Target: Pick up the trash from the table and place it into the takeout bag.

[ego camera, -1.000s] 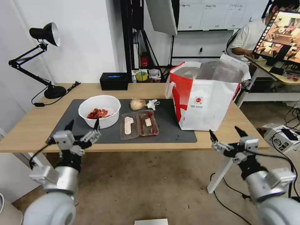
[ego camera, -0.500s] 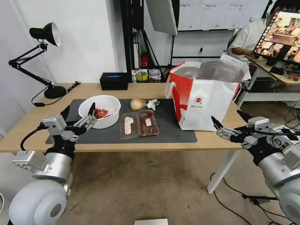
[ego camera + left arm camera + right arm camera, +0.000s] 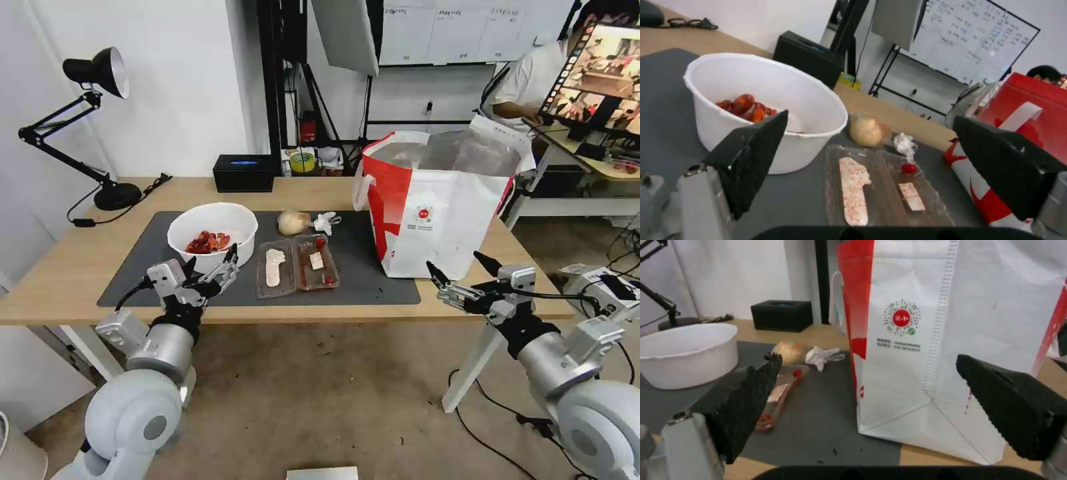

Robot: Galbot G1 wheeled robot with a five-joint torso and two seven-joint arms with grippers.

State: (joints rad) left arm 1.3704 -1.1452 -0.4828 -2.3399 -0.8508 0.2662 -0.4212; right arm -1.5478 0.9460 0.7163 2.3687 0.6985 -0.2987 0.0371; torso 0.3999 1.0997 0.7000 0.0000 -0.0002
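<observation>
your left gripper (image 3: 209, 264) is spread wide and empty at the mat's near edge. the bowl (image 3: 212, 236) stands just behind it and the tray (image 3: 297, 265) to its right, so the left arm is nearer. the right gripper (image 3: 460, 275) is spread too, before the bag (image 3: 440, 207).

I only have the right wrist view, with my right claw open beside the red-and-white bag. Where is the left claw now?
Observer: The left claw hovers open over the dark grey rectangular mat, just in front of the white round bowl, not touching it.
Operator: Anything inside that bowl?
Observer: Red shellfish shells lie at its bottom.
Operator: Is the bag's top open?
Observer: Yes, the red-and-white takeout bag stands open, its silver foil lining showing.
</observation>
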